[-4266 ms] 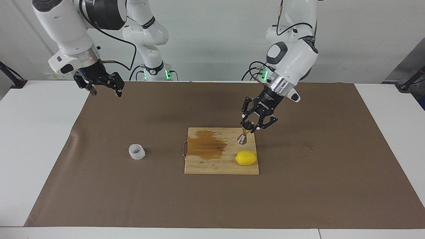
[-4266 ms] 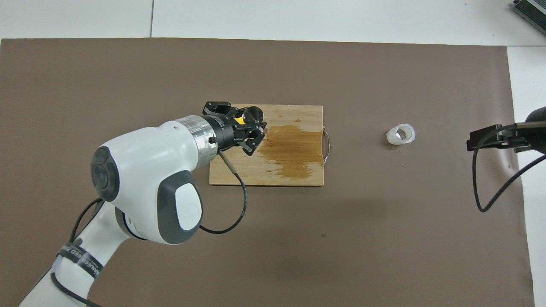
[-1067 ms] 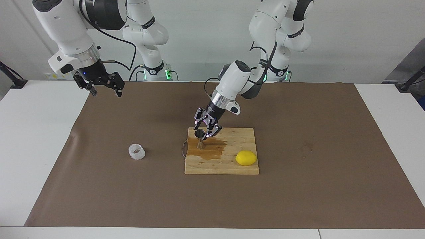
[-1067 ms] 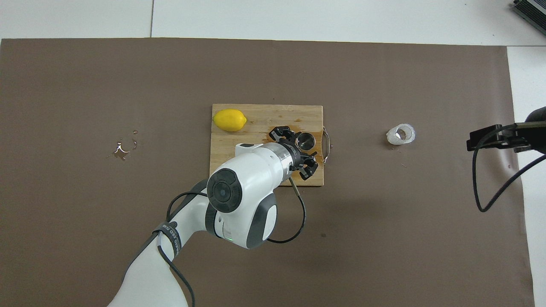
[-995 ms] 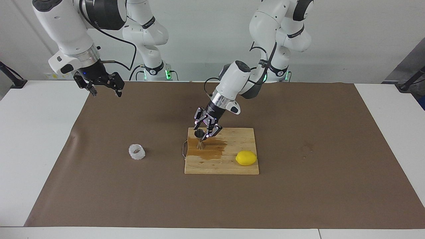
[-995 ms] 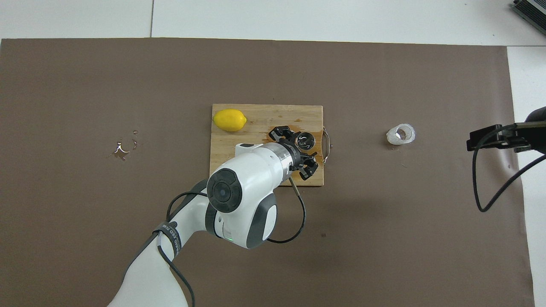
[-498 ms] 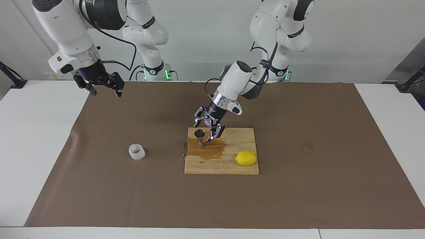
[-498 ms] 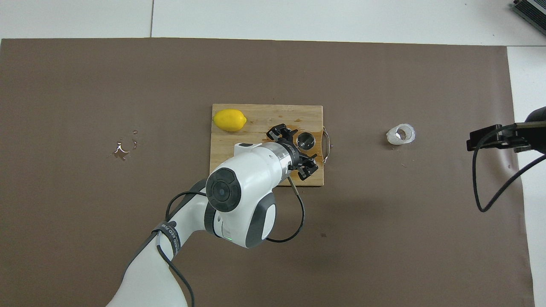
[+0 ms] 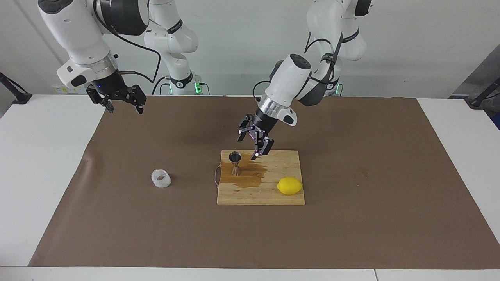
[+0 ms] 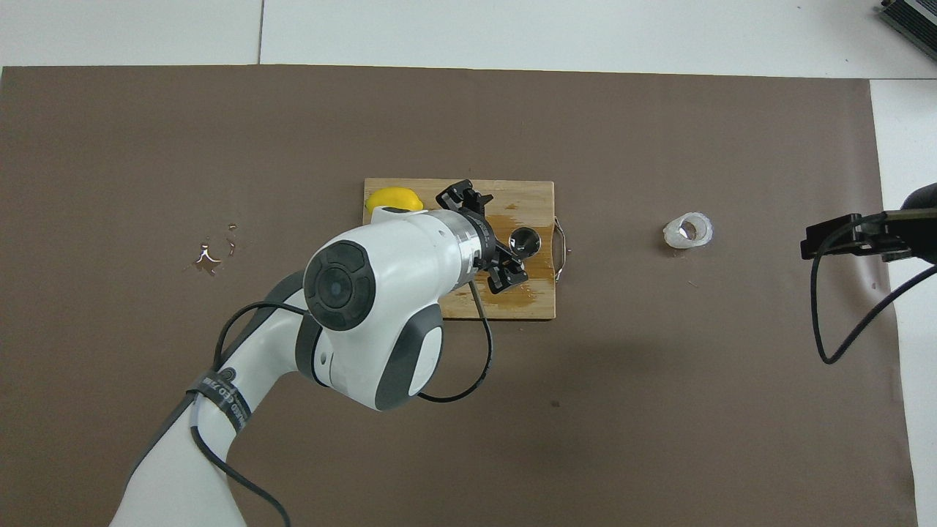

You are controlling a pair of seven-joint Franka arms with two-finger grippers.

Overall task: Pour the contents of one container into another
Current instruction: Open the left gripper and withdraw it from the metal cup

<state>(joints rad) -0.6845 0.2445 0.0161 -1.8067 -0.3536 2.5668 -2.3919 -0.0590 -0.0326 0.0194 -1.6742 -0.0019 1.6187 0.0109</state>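
The left gripper (image 9: 253,145) has let go of the jigger (image 9: 234,163) and lifted off it; its fingers now stand spread apart with nothing between them, over the middle of the cutting board (image 9: 281,197). A moment ago they were closed round the jigger's upper cone.

Brown paper (image 9: 351,218) covers most of the table. The wooden board lies in the middle of it, with a dark wet stain (image 9: 250,177) across the part toward the right arm's end. The jigger stands upright on that stain, free of the gripper. From above, the left arm's white body hides part of the lemon (image 10: 392,197), which the facing camera shows whole on the board, toward the left arm's end. The overhead camera alone shows small wet drops (image 10: 208,252) on the paper.

The crinkled cup (image 9: 161,178) sits on the paper, well apart from the board, toward the right arm's end. The right gripper (image 9: 122,102) waits, raised over the paper's edge, fingers apart and empty.
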